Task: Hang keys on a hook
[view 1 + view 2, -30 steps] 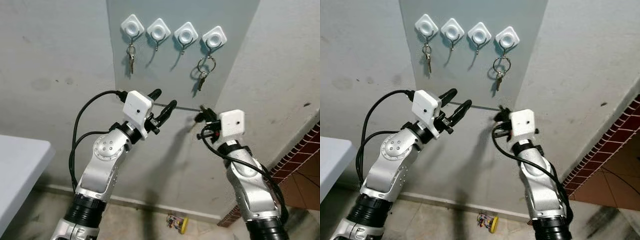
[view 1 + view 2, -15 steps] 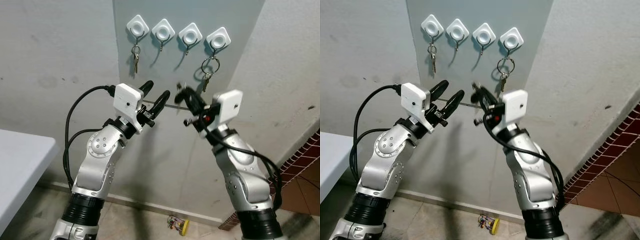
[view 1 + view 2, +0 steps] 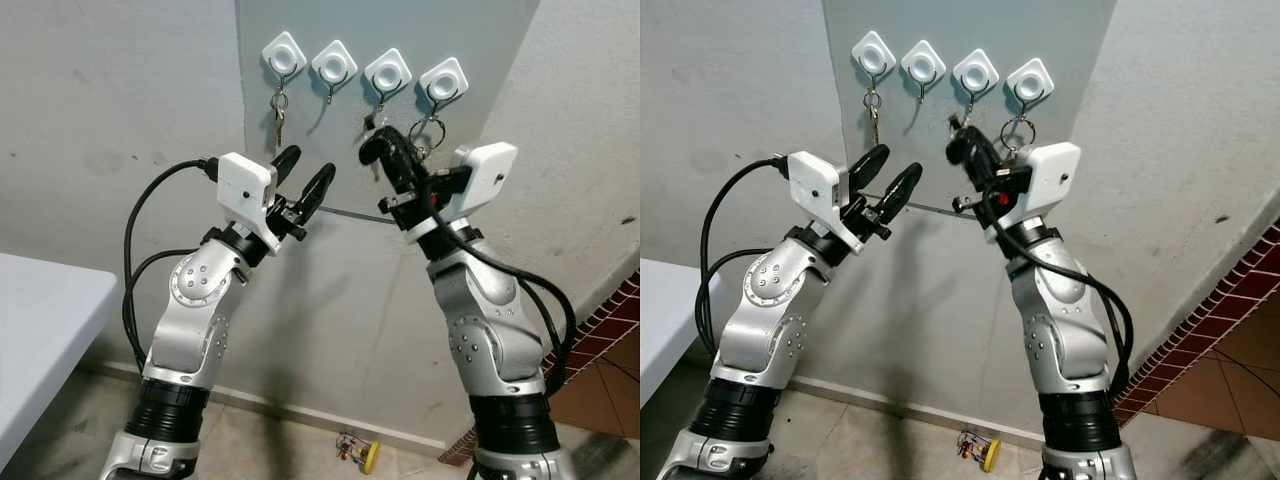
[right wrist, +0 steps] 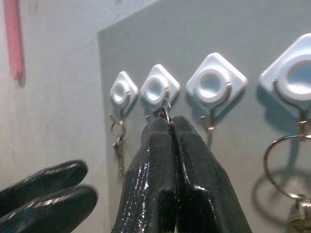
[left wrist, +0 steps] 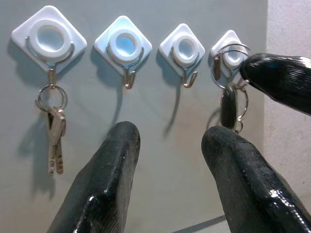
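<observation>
Right gripper [image 3: 958, 140] has risen over the last second from mid-frame to just under the row of hooks at upper centre, fingers clenched on a key ring [image 4: 164, 109], so I judge the hanging step is close. Ring pokes out of the fingertips toward the second hook [image 4: 162, 90]; its long axis runs roughly upright, though little metal shows. Left gripper [image 3: 303, 185] is released, holding nothing, below the leftmost keys [image 3: 278, 110].

Key ring [image 4: 164, 109] pinched below white hooks [image 4: 212, 82]
</observation>
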### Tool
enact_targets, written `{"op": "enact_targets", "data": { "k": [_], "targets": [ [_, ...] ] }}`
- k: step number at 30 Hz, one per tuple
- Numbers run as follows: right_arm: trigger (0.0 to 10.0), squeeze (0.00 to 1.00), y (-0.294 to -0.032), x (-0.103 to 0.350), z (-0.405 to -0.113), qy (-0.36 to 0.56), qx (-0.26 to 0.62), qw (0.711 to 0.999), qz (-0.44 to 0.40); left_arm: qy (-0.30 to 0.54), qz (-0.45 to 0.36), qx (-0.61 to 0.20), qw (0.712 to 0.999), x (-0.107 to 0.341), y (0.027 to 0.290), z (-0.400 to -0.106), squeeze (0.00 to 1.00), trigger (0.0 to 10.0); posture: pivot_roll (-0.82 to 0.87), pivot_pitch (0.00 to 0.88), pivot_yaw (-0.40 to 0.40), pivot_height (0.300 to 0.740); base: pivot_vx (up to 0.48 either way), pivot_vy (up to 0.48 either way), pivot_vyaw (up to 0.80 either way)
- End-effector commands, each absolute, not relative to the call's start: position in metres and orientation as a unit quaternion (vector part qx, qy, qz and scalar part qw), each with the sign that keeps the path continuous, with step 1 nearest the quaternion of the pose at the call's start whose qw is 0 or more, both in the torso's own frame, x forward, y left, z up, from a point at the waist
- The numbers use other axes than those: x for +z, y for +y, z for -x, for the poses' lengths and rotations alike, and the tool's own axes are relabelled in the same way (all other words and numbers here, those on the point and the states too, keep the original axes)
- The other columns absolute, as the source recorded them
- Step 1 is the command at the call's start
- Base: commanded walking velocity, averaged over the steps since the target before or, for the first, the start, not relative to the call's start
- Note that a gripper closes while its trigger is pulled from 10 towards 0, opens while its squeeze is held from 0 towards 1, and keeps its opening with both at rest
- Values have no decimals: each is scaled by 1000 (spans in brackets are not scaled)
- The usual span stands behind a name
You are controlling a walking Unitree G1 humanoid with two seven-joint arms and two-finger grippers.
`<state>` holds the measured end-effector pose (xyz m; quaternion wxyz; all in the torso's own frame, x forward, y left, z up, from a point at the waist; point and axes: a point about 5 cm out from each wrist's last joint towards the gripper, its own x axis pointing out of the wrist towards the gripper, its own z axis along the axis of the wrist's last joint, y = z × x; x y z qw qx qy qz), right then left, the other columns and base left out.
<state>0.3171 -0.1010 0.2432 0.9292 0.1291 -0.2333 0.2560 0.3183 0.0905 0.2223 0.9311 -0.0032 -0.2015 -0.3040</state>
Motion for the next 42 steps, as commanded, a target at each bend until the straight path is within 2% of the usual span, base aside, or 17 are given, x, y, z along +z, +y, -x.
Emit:
{"op": "enact_targets", "data": {
  "k": [1, 21, 42],
  "targets": [
    [10000, 0, -104, 250, -321, -242, 250, 926, -144, -219, -2, -316, 923, 232, 84, -316, 0, 10000, -120, 0, -55, 724, 0, 0, 0],
    [10000, 0, -101, 246, -338, -189, 277, 915, -222, -221, 7, -320, 921, 234, 81, -313, 0, 10000, -105, 0, -63, 724, 0, 0, 0],
    [10000, 0, -102, 250, -347, -189, 283, 910, -237, -220, 9, -317, 923, 235, 83, -312, 0, 10000, -94, 8, -65, 724, 0, 0, 0]
  ]
}}
